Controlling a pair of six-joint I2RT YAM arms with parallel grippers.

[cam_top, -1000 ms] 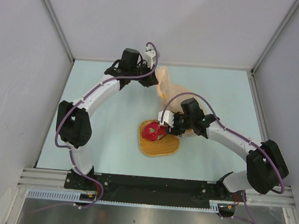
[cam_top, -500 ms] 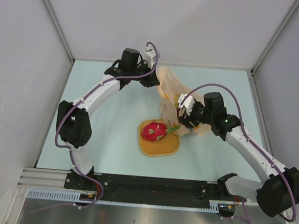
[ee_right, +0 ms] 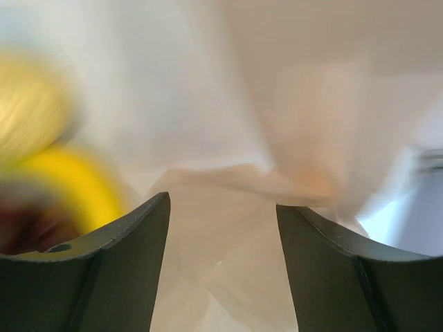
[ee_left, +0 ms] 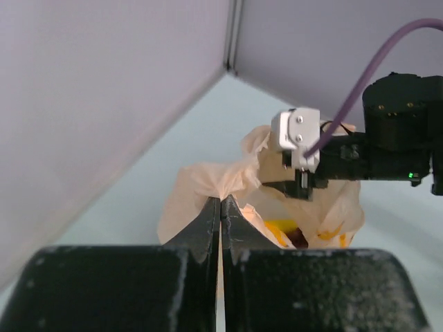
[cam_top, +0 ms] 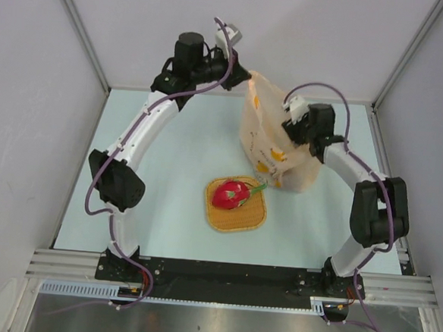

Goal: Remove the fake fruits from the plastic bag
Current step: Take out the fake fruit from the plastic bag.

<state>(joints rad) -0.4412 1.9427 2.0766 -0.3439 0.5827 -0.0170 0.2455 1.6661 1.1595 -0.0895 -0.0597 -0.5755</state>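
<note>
The pale peach plastic bag (cam_top: 272, 143) stands lifted at the back middle of the table. My left gripper (ee_left: 222, 202) is shut on its upper left edge (cam_top: 250, 78) and holds it up. My right gripper (ee_right: 221, 207) is open at the bag's mouth, with bag film (ee_right: 228, 242) between its jaws; it also shows in the top view (cam_top: 296, 129). Yellow fruit (ee_left: 285, 229) and something dark red (ee_left: 299, 238) lie inside the bag; yellow fruit also shows blurred in the right wrist view (ee_right: 66, 180). The red fruit with green tips (cam_top: 231, 195) lies on the orange woven tray (cam_top: 237, 219).
Grey walls stand close at the back and both sides. The pale table (cam_top: 167, 177) lies between the left arm and the tray. The tray sits just in front of the bag's bottom.
My right gripper moved away from the red fruit on the tray, back and up to the bag's mouth. My left gripper lifted the bag's edge higher, so the bag stands taller.
</note>
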